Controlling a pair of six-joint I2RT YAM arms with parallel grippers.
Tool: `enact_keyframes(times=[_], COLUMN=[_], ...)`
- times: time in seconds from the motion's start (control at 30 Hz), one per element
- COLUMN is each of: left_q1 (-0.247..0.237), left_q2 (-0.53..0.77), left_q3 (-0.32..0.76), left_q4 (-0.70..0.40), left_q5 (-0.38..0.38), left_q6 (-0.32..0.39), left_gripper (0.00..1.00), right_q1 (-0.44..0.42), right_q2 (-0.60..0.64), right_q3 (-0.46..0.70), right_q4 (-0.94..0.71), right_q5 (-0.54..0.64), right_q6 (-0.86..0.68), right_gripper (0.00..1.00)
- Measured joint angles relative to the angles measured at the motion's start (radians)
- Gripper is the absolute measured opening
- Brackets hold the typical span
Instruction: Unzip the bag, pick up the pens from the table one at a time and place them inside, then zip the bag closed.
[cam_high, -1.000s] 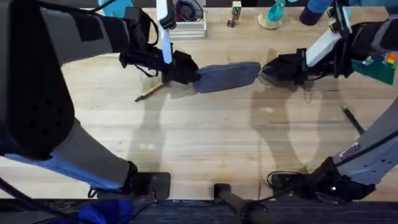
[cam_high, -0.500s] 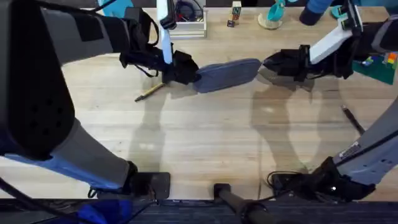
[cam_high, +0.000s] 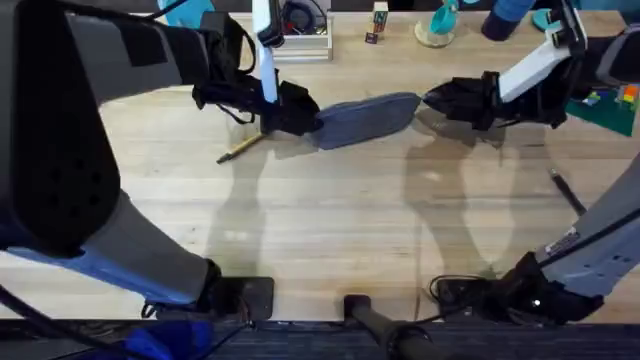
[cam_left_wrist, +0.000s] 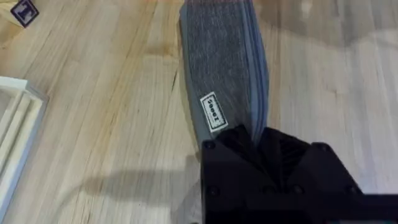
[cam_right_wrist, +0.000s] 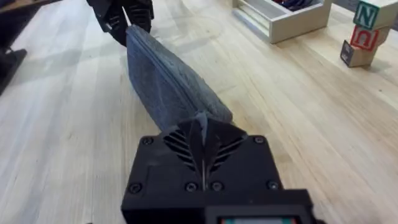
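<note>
The blue-grey bag (cam_high: 365, 118) lies across the far middle of the table (cam_high: 320, 230), held at both ends. My left gripper (cam_high: 312, 120) is shut on its left end; the left wrist view shows the bag (cam_left_wrist: 224, 74) running away from the closed fingers (cam_left_wrist: 249, 146). My right gripper (cam_high: 430, 101) is shut on the right end, and in its wrist view the bag (cam_right_wrist: 165, 81) stretches from my gripper (cam_right_wrist: 202, 130) to the other arm's gripper (cam_right_wrist: 124, 15). The pull tab is hidden. A tan-yellow pen (cam_high: 240, 146) lies left of the bag. A dark pen (cam_high: 567, 191) lies at the right.
A white tray (cam_high: 300, 38) stands at the back, also seen as a tray (cam_right_wrist: 280, 15) in the right wrist view. Letter blocks (cam_right_wrist: 364, 34) and a teal object (cam_high: 440, 25) sit along the far edge. A green item (cam_high: 610, 108) is at the right edge.
My right gripper has moved slightly toward the far edge, taking the bag's right end with it. The left gripper and both pens have stayed put.
</note>
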Motion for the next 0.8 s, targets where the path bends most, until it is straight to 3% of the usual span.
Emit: enact_keyframes(times=[0.8], left_q1=[-0.002], left_q2=[0.000], left_q3=[0.000], left_q4=[0.000], left_q5=[0.000], left_q6=[0.000], left_gripper=[0.042], right_q1=[0.016], right_q2=[0.000], right_q3=[0.000], right_q4=[-0.103], right_q5=[-0.022], right_q6=[-0.038], right_gripper=[0.029])
